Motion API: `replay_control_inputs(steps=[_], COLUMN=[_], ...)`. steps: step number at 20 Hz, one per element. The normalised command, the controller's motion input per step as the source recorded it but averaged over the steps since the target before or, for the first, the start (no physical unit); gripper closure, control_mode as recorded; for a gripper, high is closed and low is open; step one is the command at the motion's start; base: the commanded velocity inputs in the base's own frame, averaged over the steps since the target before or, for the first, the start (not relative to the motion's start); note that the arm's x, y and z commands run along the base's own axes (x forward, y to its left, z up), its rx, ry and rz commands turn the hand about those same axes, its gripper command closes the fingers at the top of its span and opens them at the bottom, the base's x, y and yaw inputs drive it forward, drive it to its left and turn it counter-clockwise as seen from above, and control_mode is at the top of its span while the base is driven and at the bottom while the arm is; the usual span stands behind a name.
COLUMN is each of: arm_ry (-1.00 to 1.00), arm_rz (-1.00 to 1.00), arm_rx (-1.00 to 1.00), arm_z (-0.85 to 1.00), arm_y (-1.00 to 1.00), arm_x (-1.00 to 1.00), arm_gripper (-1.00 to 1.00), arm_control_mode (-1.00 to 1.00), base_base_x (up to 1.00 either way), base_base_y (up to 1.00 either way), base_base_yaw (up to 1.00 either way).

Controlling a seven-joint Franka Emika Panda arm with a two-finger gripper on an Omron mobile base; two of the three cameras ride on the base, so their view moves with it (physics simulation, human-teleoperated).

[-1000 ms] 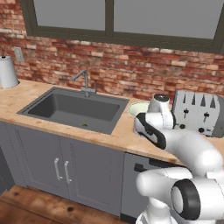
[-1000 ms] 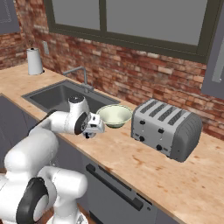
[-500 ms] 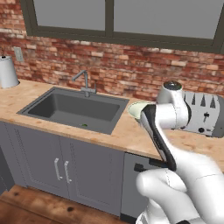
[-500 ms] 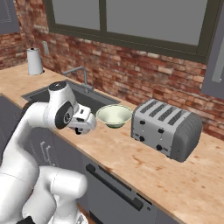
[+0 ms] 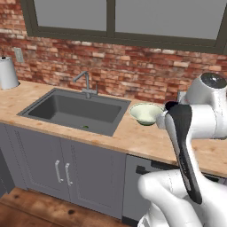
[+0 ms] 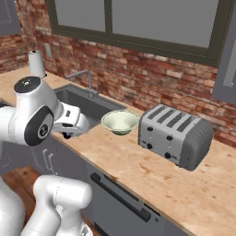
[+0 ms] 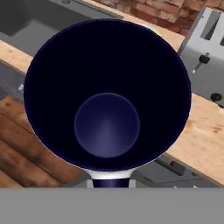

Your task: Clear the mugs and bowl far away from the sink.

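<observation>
Sink at left, set into counter. Cream-green bowl just right of it, uncleared. Navy-lined mug carried aloft, clamped in end effector. Next, likely: set down beyond toaster, far from sink.

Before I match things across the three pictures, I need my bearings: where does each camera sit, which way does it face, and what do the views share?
Left base view: behind the arm to its left, looking forward and down at the sink, bowl and brick wall; the white arm fills the lower right.
Right base view: behind the arm to its right, facing the bowl, toaster and counter; the arm rises at lower left.
Hand view: on the hand, looking into the navy-inside mug held close.
Shared: the two base views share bowl and sink; the toaster is also in the hand view.
</observation>
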Motion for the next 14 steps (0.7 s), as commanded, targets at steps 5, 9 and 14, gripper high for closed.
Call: replay_control_inputs(steps=[5,9,14], arm_ry=[-0.08,-0.13,0.00], arm_rz=[0.06,0.07,0.00], arm_rx=[0.00,-0.02,0.00], arm_z=[0.71,0.41,0.00], arm_y=[0.07,0.27,0.00], arm_x=[-0.97,-0.71,0.00], arm_gripper=[1.00,1.00,1.00], arm_control_mode=[-1.00,1.00,1.00], base_base_x=[0.00,-0.25,-0.98], base_base_y=[0.00,0.19,0.97], base_base_yaw=[0.00,0.04,0.23])
